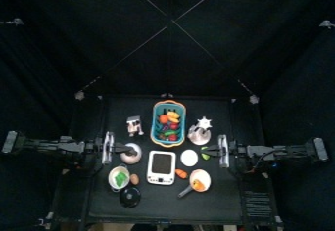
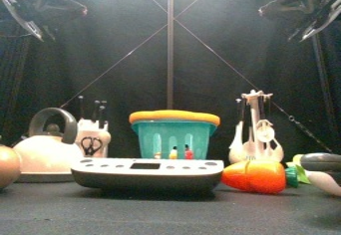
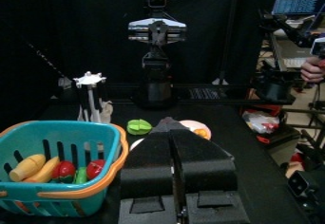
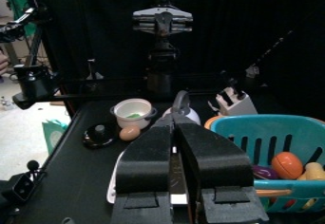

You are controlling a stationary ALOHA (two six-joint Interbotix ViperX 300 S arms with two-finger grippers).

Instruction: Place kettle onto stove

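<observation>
At the table's left edge, your left pincer [image 1: 110,149] hangs pinched shut, holding nothing. The right pincer [image 1: 222,149] mirrors it, jaws together, both parked off the props. Just beside the left pincer stands the kettle [image 1: 132,154], untouched; past it, between both pincers, the stove [image 1: 161,166] waits.

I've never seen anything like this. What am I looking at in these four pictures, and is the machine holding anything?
This is a robot with two black arms at a small black table. One picture looks straight down from above, one looks level from the table's front edge, and two come from cameras on the arms' wrists. On the table are a white stove, a metal kettle, a basket of colourful fruit and a carrot. The left gripper and right gripper have their jaws shut and hold nothing.
</observation>
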